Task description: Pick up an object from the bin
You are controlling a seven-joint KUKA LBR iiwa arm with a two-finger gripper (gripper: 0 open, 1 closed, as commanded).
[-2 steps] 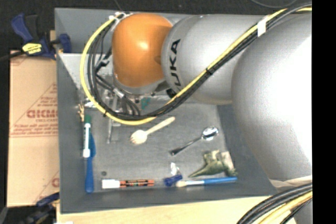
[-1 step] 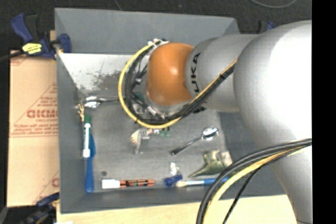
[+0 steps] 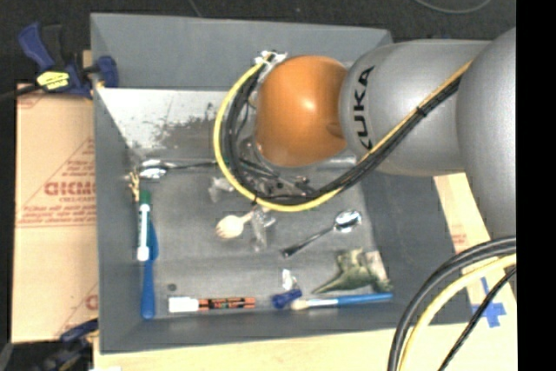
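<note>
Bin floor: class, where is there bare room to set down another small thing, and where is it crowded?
Bare: the patch between the blue-and-white toothbrush at left and the cream lump, running down to the marker. Crowded: the lower right corner, with the metal spoon, green toy and blue brush.

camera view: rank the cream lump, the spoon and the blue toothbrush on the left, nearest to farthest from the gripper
From the gripper, below the orange cover near the bin's middle:
1. Cream lump, just to its left.
2. Spoon, to its right, its handle end pointing towards the gripper.
3. Blue toothbrush, along the bin's left wall.
</note>
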